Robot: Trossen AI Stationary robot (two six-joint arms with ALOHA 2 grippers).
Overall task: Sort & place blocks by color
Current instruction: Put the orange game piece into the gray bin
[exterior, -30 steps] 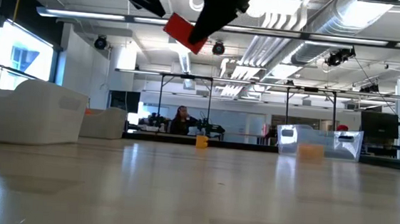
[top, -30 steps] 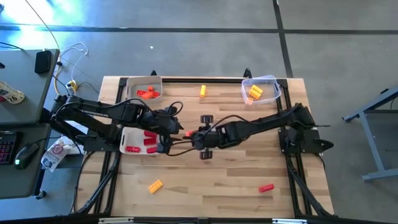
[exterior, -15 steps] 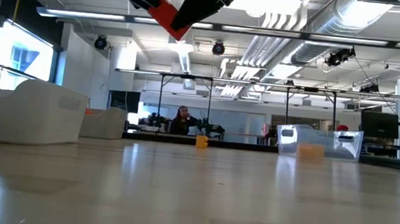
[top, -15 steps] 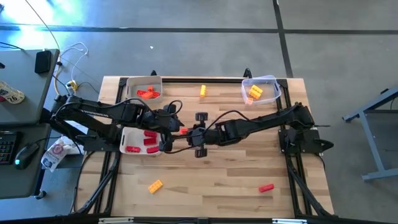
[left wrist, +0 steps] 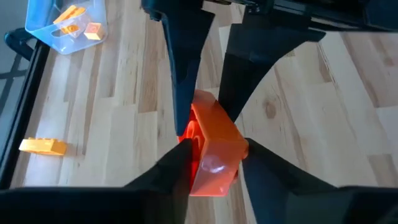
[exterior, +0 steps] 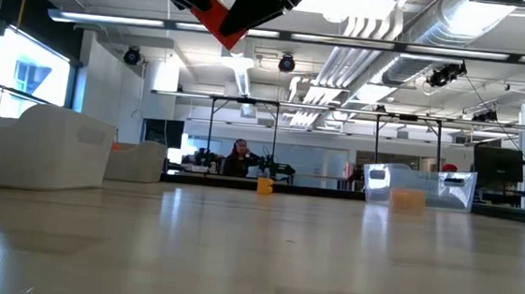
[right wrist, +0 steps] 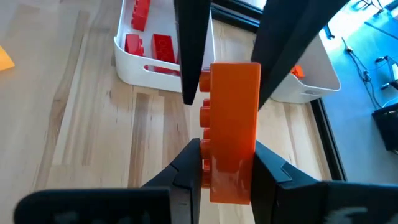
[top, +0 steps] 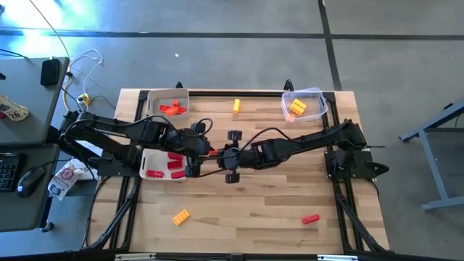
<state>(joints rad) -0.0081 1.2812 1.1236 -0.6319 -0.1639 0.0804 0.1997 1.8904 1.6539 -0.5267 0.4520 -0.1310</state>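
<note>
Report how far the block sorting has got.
Done: red blocks lie in the near white tray, orange-red ones in the far tray, yellow-orange ones in the clear tub.
In hand: both the left claw and right claw grip one orange block above mid-table, a handover.
Left: a yellow block, another yellow block and a red block on the table.

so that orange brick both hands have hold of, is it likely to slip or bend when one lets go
The orange brick looks like rigid moulded plastic, so it probably won't bend. Its flat faces look glossy, so it could pivot once only the left hand or right hand pinches it. It seems small and light, so a single hold should likely carry it.
</note>
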